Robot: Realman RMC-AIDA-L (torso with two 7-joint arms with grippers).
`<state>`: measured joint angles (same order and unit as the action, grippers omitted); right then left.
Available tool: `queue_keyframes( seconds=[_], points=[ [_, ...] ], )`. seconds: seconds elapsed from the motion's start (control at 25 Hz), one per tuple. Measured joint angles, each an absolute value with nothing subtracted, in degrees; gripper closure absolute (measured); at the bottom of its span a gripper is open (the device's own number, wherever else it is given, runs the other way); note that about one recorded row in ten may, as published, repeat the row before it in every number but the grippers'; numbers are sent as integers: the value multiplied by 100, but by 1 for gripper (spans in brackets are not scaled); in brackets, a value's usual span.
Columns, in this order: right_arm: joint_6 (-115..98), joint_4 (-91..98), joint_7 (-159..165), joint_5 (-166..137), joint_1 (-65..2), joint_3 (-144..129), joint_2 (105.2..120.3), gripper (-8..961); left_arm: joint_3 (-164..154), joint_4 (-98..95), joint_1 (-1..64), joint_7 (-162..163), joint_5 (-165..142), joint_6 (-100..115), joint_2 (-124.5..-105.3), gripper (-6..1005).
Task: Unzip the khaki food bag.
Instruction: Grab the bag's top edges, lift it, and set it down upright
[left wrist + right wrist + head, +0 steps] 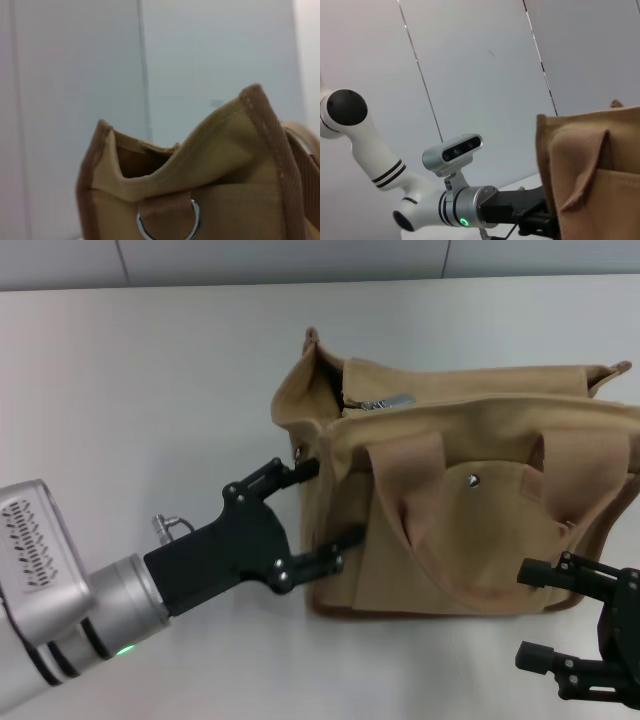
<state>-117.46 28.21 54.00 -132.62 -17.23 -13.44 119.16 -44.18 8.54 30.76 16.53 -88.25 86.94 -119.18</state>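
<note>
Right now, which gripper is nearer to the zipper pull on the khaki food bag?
Left. The left gripper is open at the khaki food bag's left end, below the zipper pull. The right gripper is open at the front right corner, farther away.

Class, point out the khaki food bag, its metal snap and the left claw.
khaki food bag (480,550), head view, on the front panel.
metal snap (472,479), head view, on the stud of the front pocket.
left claw (322,515), head view, midway between its open fingertips.
</note>
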Motion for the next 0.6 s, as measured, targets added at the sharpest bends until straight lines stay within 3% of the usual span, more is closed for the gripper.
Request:
queue_keyframes(
  seconds=[0.28, 0.36, 0.6],
  points=[
    [-11731, 2814, 5397, -13250, -1722, -1339, 11926, 108, -3664, 1202, 3010, 1055, -8874, 8551, -11918, 165],
    [-11731, 2814, 5397, -13229, -1723, -1337, 11926, 108, -3573, 1236, 3002, 1051, -8891, 8549, -11918, 372],
    [-11730, 2812, 5396, -13154, -1722, -1336, 11927, 108, -3558, 1345, 3068, 1043, -8904, 8464, -11918, 604]
  ],
)
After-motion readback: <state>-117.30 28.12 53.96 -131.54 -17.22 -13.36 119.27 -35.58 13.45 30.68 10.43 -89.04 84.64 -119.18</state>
